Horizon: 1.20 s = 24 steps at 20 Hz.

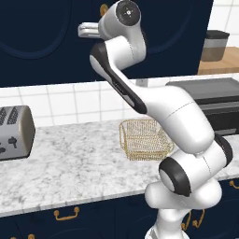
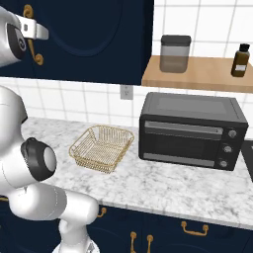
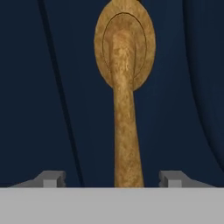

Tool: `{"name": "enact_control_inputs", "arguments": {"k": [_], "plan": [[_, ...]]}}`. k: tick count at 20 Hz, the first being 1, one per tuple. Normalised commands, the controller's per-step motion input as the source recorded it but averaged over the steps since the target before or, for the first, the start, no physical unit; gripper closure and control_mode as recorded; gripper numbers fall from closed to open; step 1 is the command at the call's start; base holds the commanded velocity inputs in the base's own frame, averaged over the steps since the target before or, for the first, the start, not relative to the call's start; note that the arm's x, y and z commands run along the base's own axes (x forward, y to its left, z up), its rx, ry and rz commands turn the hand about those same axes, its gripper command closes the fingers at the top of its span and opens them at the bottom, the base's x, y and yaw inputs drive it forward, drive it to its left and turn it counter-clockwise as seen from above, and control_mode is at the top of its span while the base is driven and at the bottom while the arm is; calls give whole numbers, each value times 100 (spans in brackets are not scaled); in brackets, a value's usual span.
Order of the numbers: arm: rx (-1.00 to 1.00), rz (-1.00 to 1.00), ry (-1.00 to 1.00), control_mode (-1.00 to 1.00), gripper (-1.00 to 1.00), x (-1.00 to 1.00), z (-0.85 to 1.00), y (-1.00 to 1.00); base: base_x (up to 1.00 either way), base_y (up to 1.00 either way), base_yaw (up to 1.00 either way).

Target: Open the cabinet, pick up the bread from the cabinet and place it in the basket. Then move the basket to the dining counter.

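The gripper [image 3: 112,178] is seen spread apart, nothing clamped yet, with the brass handle [image 3: 125,131] of the cabinet [image 3: 43,87] standing straight between the two finger tips [image 3: 51,178], a clear gap left on each side. Whether the jaws are already closing cannot be told. The door is shut, so the bread is taken to be hidden behind it. Below the tool and off toward the oven, the basket [image 2: 102,147] is found empty on the marbled worktop [image 2: 163,185], the toaster oven [image 2: 191,131] just beside it; a toaster [image 1: 15,131] is placed well off to the other side. Risks as judged: if the clamp is made too near the handle's end, or not deep enough, the bar may be slipped off once pulling starts; if the pull is made straight back rather than along the door's arc, the grip may be twisted loose or the arm strained. The dining counter cannot be placed from here.
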Motion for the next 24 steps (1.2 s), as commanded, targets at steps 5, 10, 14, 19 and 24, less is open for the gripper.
{"name": "enact_control_inputs", "arguments": {"k": [5,10,14,19,24], "plan": [[0,1,-5,-100,100,44,-36,-9,0,0,0],[1,3,-5,-100,100,-32,-20,-15,0,0,0],[1,3,-7,-100,100,-89,-1,-9,0,0,0],[3,5,0,-100,100,-100,31,-16,0,0,0],[4,11,0,-100,100,-100,20,-37,0,0,0]]}}
